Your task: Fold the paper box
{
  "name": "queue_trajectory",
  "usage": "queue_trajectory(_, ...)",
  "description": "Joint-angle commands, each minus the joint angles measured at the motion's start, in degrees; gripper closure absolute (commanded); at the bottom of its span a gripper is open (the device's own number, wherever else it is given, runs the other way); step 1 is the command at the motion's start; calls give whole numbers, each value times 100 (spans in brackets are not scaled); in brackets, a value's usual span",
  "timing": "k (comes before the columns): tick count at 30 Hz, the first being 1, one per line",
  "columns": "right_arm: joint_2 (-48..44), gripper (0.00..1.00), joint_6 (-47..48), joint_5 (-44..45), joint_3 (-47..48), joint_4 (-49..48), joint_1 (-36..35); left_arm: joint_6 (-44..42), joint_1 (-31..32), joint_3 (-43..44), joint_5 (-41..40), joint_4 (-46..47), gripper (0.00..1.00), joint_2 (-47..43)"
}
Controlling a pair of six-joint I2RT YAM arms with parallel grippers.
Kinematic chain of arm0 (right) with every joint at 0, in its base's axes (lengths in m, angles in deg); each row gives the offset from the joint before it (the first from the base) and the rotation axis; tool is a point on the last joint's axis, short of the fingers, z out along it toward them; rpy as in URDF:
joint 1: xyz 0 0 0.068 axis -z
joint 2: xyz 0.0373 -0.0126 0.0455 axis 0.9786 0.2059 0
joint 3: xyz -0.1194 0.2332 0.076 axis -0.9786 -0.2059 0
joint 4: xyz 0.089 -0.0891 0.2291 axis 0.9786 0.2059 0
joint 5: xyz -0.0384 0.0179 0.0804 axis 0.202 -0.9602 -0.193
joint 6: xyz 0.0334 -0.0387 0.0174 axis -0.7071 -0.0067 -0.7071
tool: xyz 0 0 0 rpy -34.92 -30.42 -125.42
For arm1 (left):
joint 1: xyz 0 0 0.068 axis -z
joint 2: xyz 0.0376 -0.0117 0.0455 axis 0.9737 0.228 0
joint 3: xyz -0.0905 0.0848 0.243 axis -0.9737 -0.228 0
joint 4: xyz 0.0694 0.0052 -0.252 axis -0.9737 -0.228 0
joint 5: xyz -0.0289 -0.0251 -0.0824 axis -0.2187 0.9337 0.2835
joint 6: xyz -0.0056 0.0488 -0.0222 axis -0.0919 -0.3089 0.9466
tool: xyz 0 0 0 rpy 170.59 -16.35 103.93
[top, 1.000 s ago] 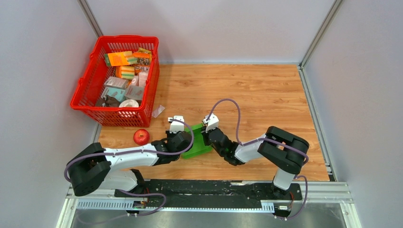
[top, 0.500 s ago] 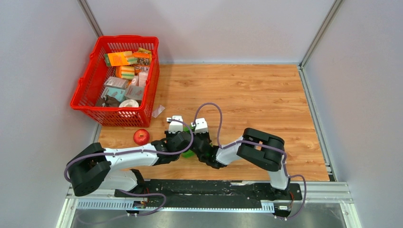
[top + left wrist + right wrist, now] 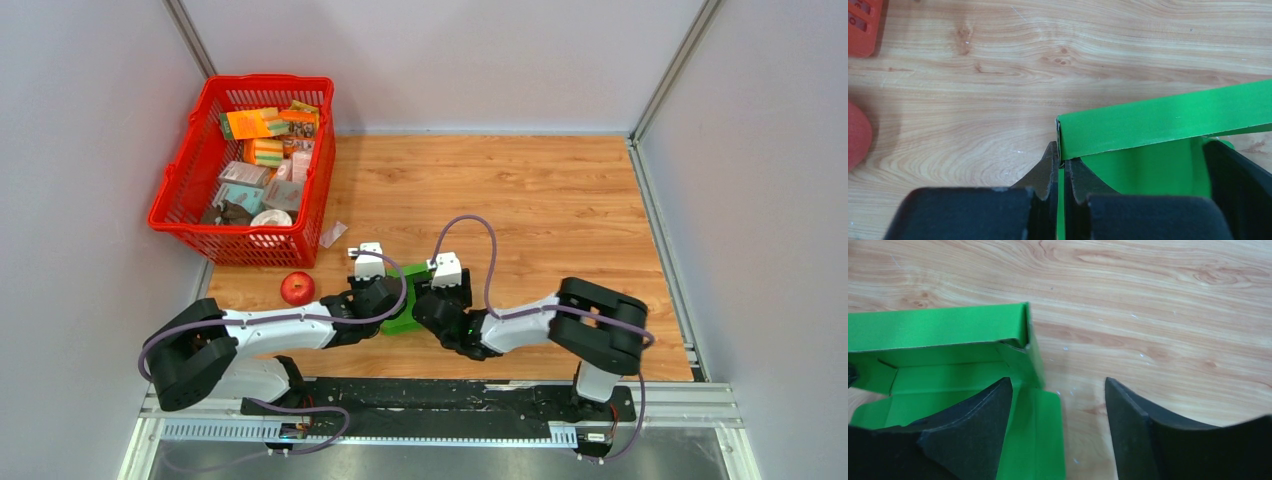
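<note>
The paper box is bright green card, partly folded, lying on the wood floor between my two grippers. In the left wrist view a folded wall of the box stands upright, and my left gripper is shut on the thin card at its left corner. In the right wrist view the box shows an open inside and a flat flap. My right gripper is open, its left finger over the box's inside and its right finger over bare wood. From above, the left gripper and right gripper flank the box.
A red basket full of small packages stands at the back left. A red apple lies just behind my left arm, and a small clear scrap lies near the basket. Grey walls enclose the wooden table.
My right gripper went from shut to open and drew back to the right, uncovering more of the green box. The left gripper kept its grip and stayed in place.
</note>
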Motion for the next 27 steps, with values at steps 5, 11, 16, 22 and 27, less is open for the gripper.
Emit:
queue_trajectory(5,-2244,25,-1130,-2282,-382,2971,180,51,51,-4,357,-473,94,-254)
queue_trajectory(11,-3143,24,-1361,-4022,-724,2833,470,-46,51,-4,621,-806,55,-773)
queue_trajectory(16,-3276,24,-1440,-4260,-760,2894,645,-125,51,-118,980,-1326,47,-1677)
queue_trajectory(22,-3224,27,-1694,-5269,-1285,2316,1312,-485,51,-469,2033,-1880,54,-3162)
queue_trajectory(27,-2995,33,-1660,-6254,-1586,1471,1665,-1118,51,-645,3545,-1599,55,-3893)
